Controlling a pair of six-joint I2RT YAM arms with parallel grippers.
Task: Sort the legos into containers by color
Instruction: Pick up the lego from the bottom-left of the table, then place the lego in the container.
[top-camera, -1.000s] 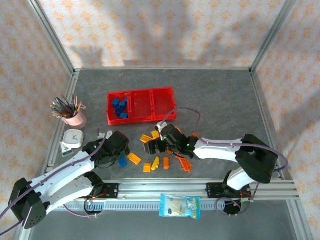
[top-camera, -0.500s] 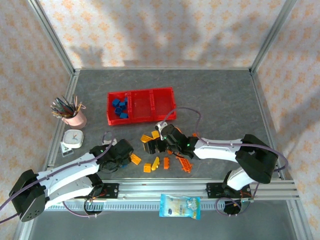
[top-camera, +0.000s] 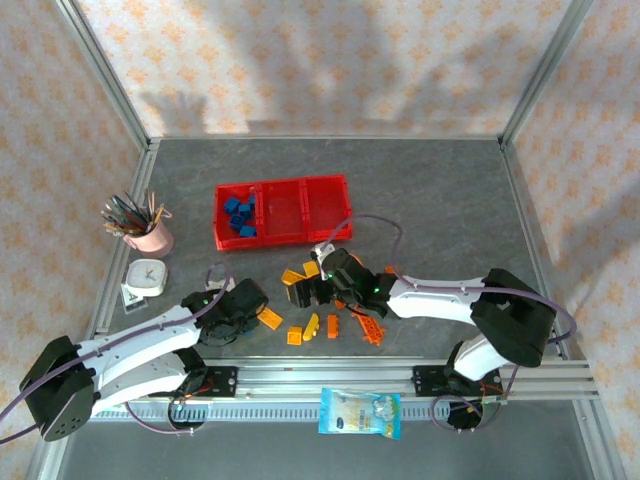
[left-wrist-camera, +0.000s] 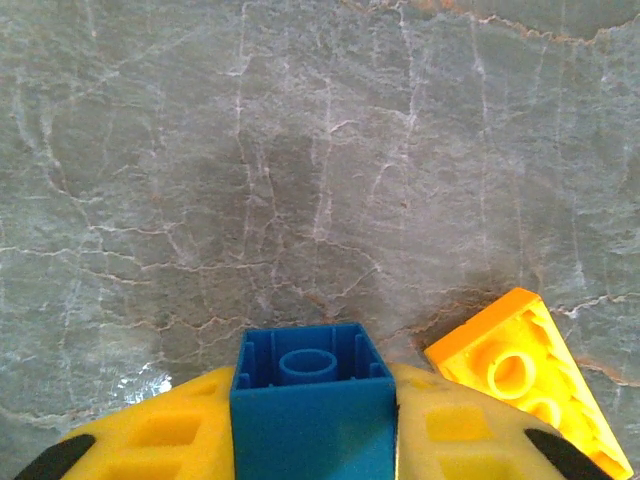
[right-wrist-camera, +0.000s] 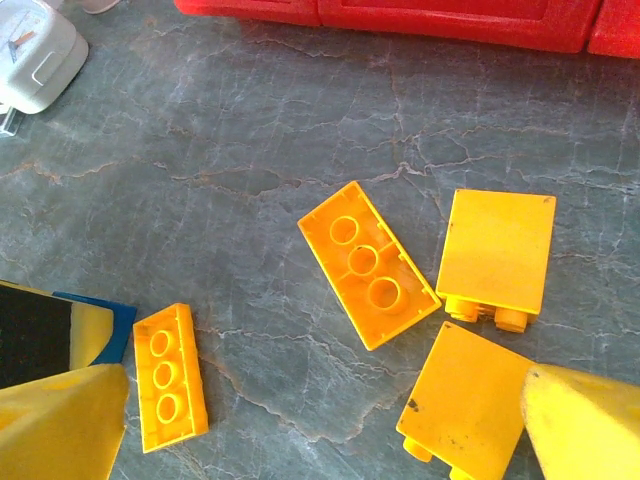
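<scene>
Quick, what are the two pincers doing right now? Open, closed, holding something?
Left pincer: closed on a blue brick.
Right pincer: open, holding nothing, above yellow bricks.

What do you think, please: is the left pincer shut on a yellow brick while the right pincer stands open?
Not quite: the left wrist view shows the left pincer shut on a blue brick; the right pincer stands open.

The left gripper (top-camera: 250, 310) is down at the table, and an orange brick (top-camera: 268, 318) lies just beside it, on its right. More orange and yellow legos (top-camera: 311, 325) lie around the right gripper (top-camera: 303, 292). Well in front of both grippers stand the red containers (top-camera: 325, 208); blue bricks (top-camera: 239, 215) lie in the leftmost compartment.
</scene>
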